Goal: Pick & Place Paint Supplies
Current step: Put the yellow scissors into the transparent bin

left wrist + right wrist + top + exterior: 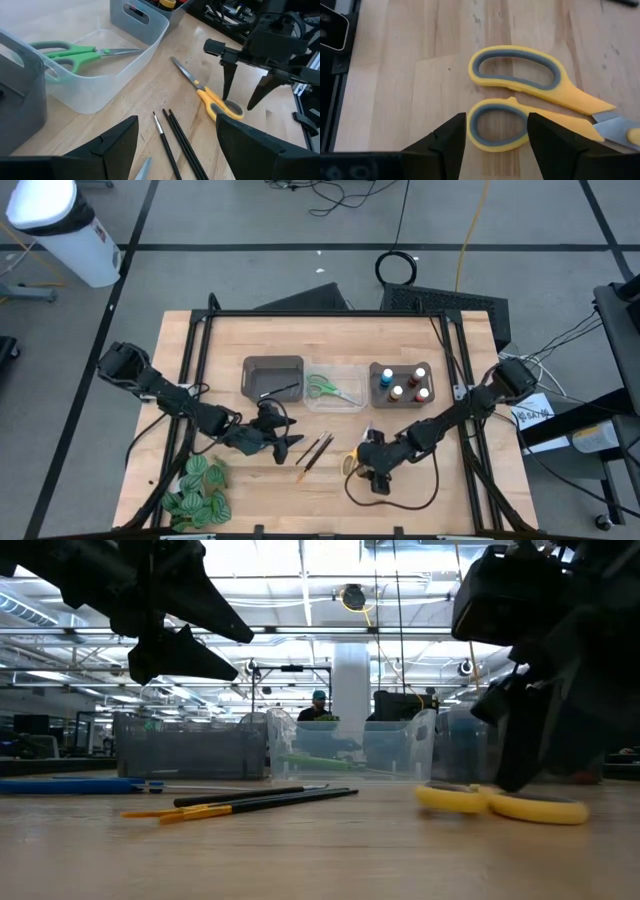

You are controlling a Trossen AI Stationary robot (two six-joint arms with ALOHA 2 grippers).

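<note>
Yellow-handled scissors (540,95) lie flat on the wooden table, right of centre. My right gripper (496,120) points steeply down over them, open, with one finger on each side of the smaller handle loop (497,125). Thin dark paintbrushes (175,135) lie on the table between the arms. My left gripper (177,125) hovers open above the table just left of them, holding nothing. A blue-handled tool (70,784) lies on the table beneath it. Green scissors (330,390) lie in the clear bin (345,406). Paint bottles (402,383) stand in the grey bin on the right. My right gripper comes at the yellow scissors from above, slanting down. Its fingers (447,142) flank the smaller handle loop (485,142) across its width. Whether they touch the loop I cannot tell. The scissors lie flat on the table.
Three bins stand in a row behind the work area; the left grey bin (273,377) holds a brush. A green striped leafy bunch (195,490) lies at the near left corner. A black cable (400,500) loops on the table near my right gripper.
</note>
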